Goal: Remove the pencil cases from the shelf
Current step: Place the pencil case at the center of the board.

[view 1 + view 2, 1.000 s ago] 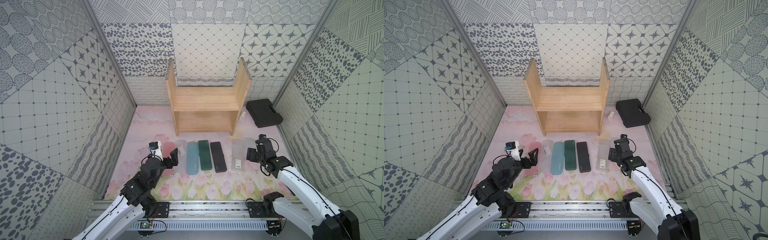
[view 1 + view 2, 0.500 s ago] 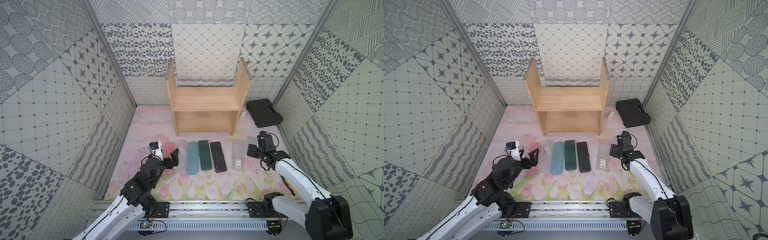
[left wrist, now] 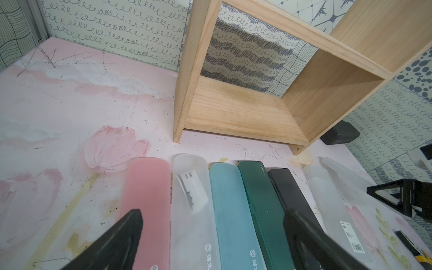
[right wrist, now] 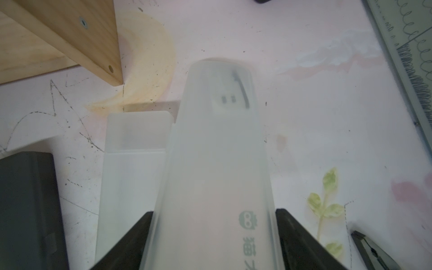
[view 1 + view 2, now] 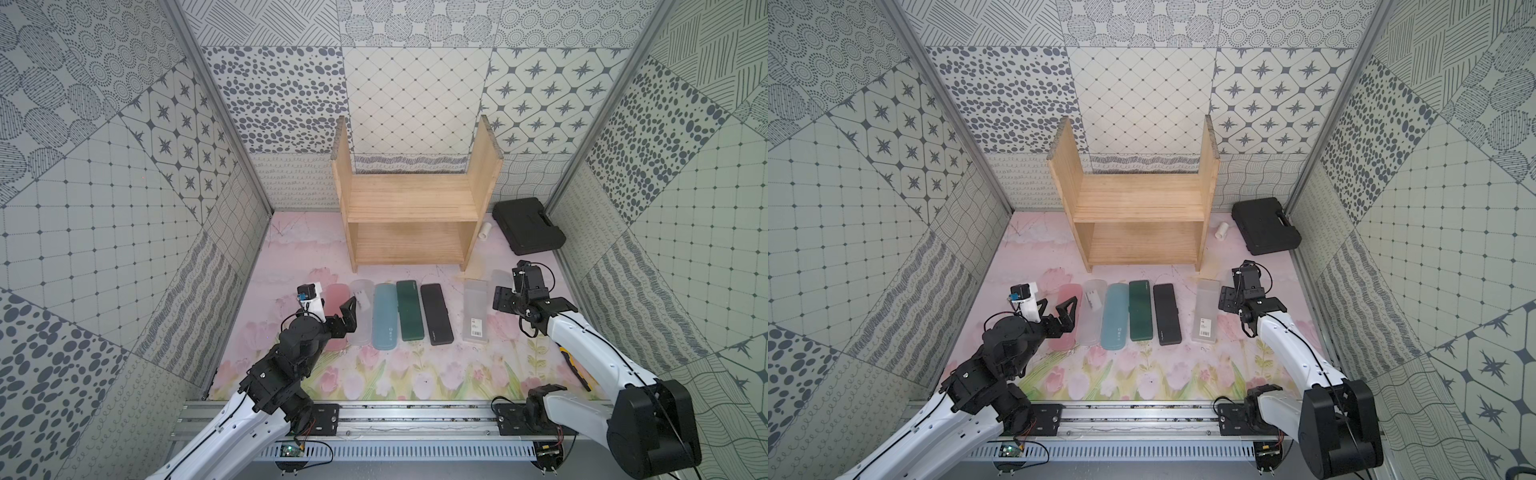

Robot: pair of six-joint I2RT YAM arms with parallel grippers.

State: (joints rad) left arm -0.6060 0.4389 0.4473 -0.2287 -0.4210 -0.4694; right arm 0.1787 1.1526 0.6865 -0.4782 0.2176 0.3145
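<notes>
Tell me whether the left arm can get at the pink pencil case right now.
Probably yes: the left gripper hangs open close over the pink pencil case, with nothing lying on it.

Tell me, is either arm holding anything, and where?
The right gripper grips a frosted pencil case by its long sides, beside its logo; the left gripper is open, empty.
</notes>
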